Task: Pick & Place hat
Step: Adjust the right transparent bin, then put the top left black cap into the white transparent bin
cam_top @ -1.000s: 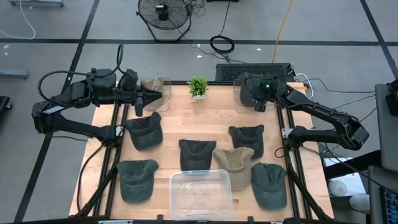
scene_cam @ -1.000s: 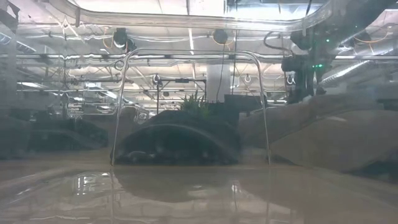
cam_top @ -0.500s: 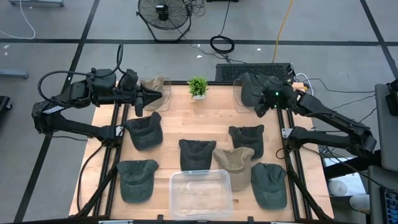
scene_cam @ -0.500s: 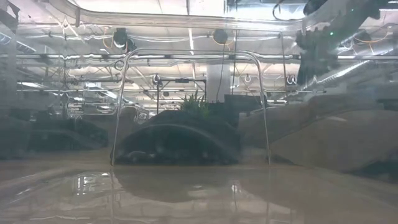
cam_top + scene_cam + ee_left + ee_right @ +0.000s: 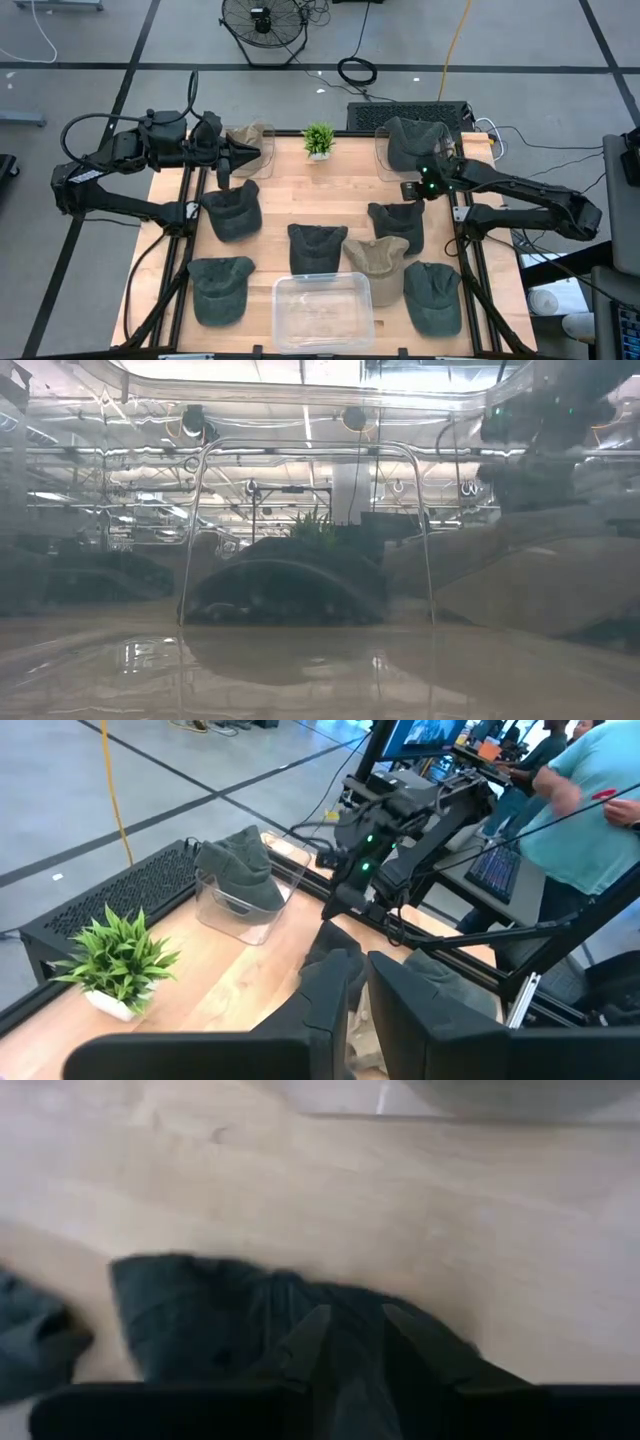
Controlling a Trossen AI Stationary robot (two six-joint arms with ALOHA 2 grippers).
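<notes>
Several dark green hats lie flat on the wooden table (image 5: pixel 300 190), with one tan hat (image 5: pixel 378 262) among them. Another dark hat (image 5: pixel 410 143) rests in a clear container (image 5: pixel 235 910) at the far right. My right gripper (image 5: pixel 412 188) hangs just above the dark hat (image 5: pixel 397 225) on the right, fingers slanting down and a little open over its crown (image 5: pixel 200 1310), touching nothing. My left gripper (image 5: pixel 255 153) is raised at the far left beside a tan hat (image 5: pixel 250 136) in a clear container, fingers (image 5: pixel 335 995) shut and holding nothing.
A small potted plant (image 5: pixel 319 140) stands at the middle of the far edge. An empty clear tray (image 5: pixel 322 310) sits at the near edge. Bare wood lies between the plant and the hats. A person (image 5: pixel 590 810) works at a desk beyond the table's right side.
My right gripper has left the dark hat in the far right container, which stays there. It has moved toward the near edge and down, rolling its wrist, and now hangs over the dark hat on the right of the table.
</notes>
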